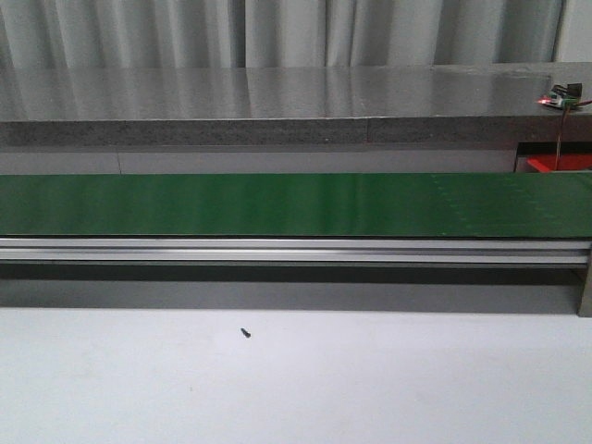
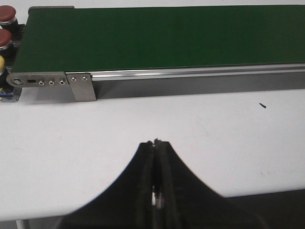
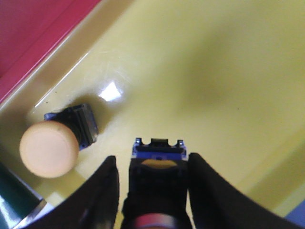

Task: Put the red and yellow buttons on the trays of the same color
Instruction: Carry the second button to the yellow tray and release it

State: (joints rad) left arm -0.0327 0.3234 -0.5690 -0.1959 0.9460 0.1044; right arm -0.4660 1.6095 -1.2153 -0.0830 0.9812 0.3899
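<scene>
Right wrist view: my right hand (image 3: 153,191) grasps a button (image 3: 155,183) upright between its fingers, low over the yellow tray (image 3: 214,71), a yellow button (image 3: 52,145) just beside it, the red tray (image 3: 33,33) adjoining. My left hand (image 2: 156,143) is clenched, empty, over the bench (image 2: 143,124).

Setting: robotics lab or test cell, not a home. Evidence: long dark green conveyor belt (image 1: 277,203) on an aluminium extrusion rail (image 1: 277,250), spanning 9 to 3 o'clock across a plain white counter (image 1: 277,388). Grey pleated curtain (image 1: 277,32) closes off the back at 12 o'clock. Small circuit board with a lit red LED (image 1: 558,96) at 2 o'clock. Metal end bracket with screws (image 2: 52,82) on the belt frame.
</scene>
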